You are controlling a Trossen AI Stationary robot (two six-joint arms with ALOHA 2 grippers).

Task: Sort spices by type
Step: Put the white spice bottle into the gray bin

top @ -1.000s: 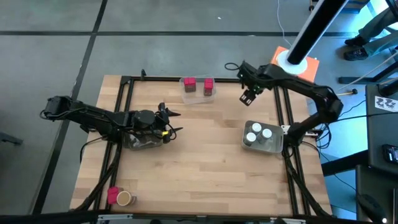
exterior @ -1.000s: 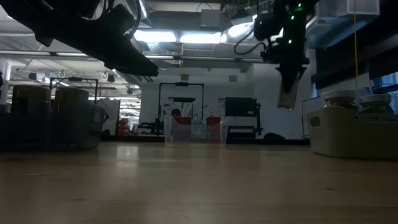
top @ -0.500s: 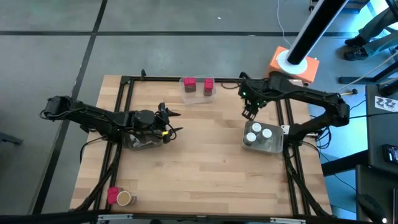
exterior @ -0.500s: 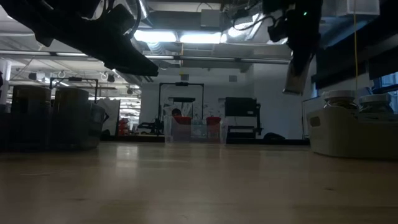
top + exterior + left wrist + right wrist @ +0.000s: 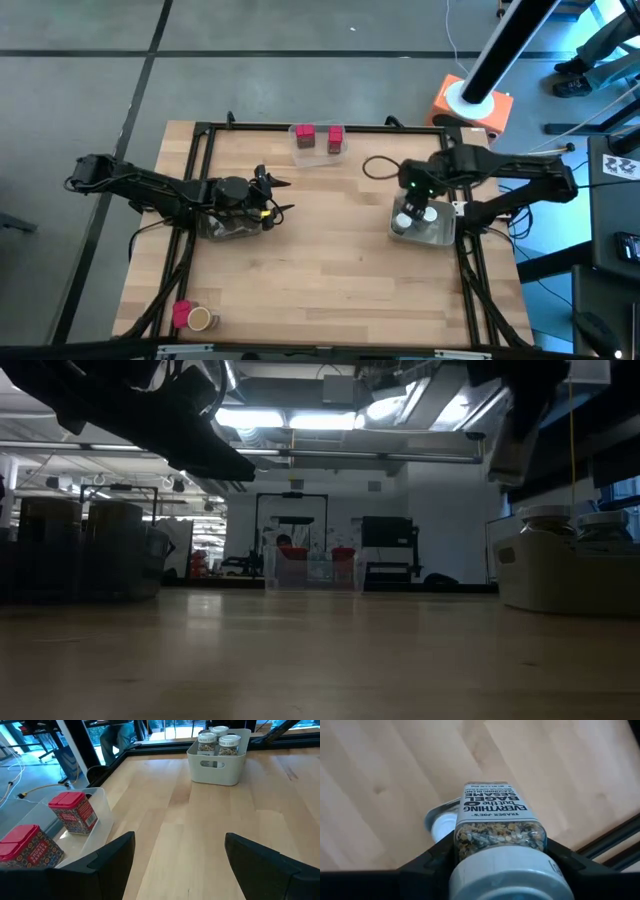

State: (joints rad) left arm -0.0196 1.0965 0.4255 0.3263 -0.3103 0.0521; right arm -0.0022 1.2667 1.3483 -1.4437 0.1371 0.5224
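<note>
Wooden desk (image 5: 330,250) under me, both arms over it. My left gripper (image 5: 272,196) hangs at the desk's left-middle, fingers (image 5: 112,855) spread apart with nothing between them. My right gripper (image 5: 415,195) sits directly above the grey bin (image 5: 438,235) at the right edge; its wrist view shows the fingers (image 5: 432,860) clamped on either side of a clear jar (image 5: 497,827) with a white cap, seasoning visible inside, a detail the high view hides under the arm. Below that jar, the wrist view catches one more white cap (image 5: 442,826). The left wrist view counts three capped jars standing in the bin. Clear tray (image 5: 318,152) at the far edge: two red-lidded spice containers. Near-left corner: one red-lidded container (image 5: 181,315) touching one tan cylinder (image 5: 200,319). A second bin (image 5: 225,228) lies beneath my left arm, contents unreadable.
</note>
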